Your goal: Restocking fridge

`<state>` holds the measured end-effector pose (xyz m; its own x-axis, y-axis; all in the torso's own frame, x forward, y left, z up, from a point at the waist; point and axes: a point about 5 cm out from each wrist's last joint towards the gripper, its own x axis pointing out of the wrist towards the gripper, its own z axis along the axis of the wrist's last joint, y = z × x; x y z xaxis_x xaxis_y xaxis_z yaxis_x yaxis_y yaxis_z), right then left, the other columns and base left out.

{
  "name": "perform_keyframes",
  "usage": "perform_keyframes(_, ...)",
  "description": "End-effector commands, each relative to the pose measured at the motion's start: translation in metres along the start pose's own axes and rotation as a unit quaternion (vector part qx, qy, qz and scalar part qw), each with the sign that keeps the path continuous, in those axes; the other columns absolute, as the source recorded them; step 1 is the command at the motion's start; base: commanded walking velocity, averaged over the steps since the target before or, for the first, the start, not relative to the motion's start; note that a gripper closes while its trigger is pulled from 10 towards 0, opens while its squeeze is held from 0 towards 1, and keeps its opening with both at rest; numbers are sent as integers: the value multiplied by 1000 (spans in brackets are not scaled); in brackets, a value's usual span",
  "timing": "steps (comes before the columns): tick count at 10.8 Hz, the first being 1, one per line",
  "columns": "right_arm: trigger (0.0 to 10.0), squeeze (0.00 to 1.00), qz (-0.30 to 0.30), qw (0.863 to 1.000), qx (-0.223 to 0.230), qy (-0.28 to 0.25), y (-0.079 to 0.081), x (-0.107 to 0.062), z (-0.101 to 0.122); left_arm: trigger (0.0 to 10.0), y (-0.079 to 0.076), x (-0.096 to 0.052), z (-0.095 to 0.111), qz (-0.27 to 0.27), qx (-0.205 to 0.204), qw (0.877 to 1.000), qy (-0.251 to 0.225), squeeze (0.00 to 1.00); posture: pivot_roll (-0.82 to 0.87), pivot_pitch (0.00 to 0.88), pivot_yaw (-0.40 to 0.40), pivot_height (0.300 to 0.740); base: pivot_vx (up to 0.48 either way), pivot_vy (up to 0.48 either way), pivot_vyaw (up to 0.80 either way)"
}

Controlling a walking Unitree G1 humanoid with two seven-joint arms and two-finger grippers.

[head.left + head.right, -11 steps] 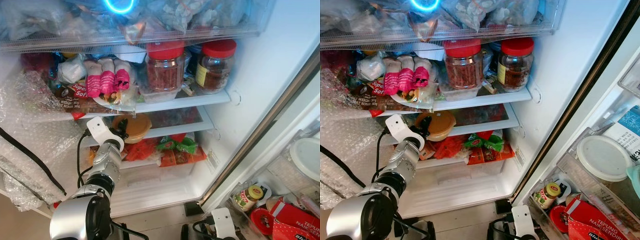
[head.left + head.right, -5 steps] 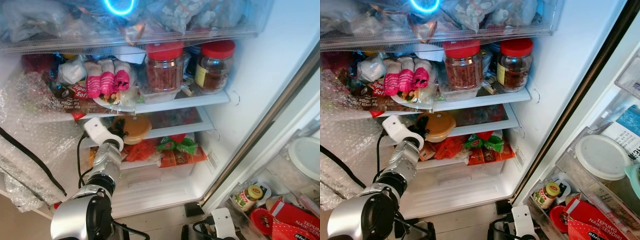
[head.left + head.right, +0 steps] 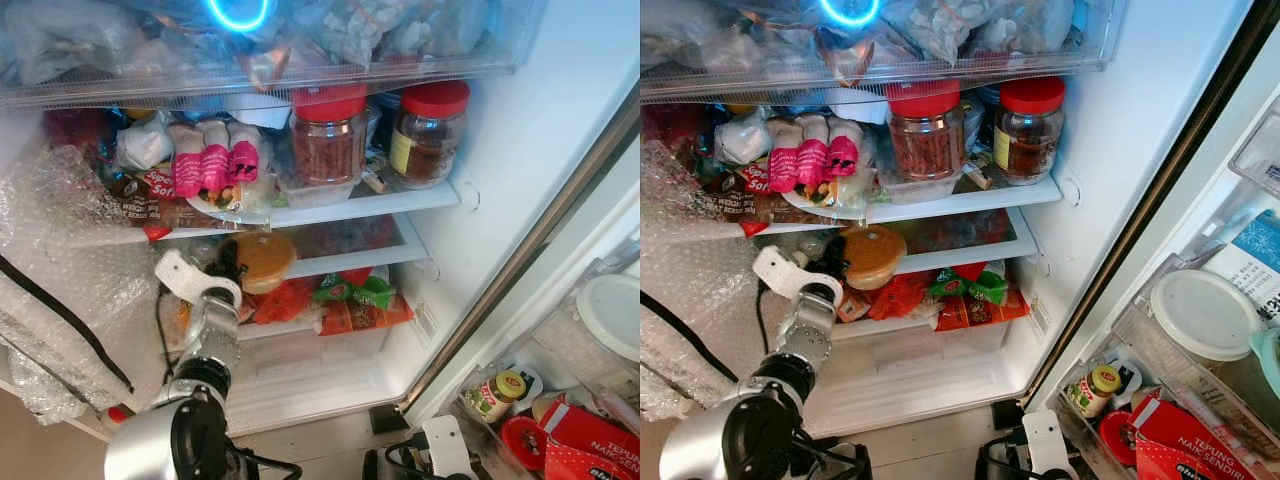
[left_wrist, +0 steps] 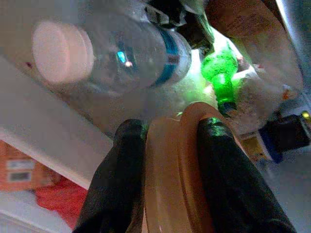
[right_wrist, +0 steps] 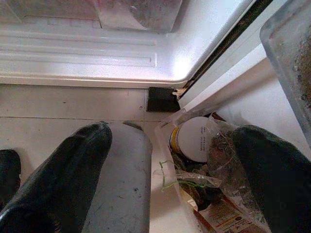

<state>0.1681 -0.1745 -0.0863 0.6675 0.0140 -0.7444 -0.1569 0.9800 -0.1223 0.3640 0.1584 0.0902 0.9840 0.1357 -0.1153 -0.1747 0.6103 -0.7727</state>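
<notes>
Inside fridge, left fingers (image 4: 126, 189) clamped on one tub (image 3: 262, 260), two red-lidded jars (image 3: 329, 133), right fingers (image 5: 63, 179) apart

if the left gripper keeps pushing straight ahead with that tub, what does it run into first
Likely the clear bottle lying on the shelf just beyond the orange-lidded tub held in the left gripper; depth is unclear.

left arm: my left arm (image 3: 205, 365) is looking shiny and silver, built from round, ribbed parts
wrist: a white block (image 3: 190, 279) is sitting at its end
cable: a thin black cable (image 3: 160, 320) is looping beside it
left gripper: my left gripper (image 4: 170, 170) is showing two thick black fingers (image 4: 119, 179), smooth and rounded
right gripper: my right gripper (image 5: 165, 174) is showing two fat black fingers (image 5: 63, 179), a bit glossy
</notes>
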Motion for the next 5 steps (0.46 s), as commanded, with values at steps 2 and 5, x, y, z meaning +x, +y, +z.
perform_keyframes(2, 10000, 0, 28, 996, -19, 81, 11, -11, -37, 10000, -2, -2, -5, -24, -22, 999, 9, 0, -200, 63, -10, 631, 0, 0, 0)
perform_keyframes(5, 10000, 0, 29, 996, -16, 85, 12, -11, -37, 10000, -6, -4, -6, -68, -34, 997, 11, 0, -200, 64, -8, 631, 0, 0, 0)
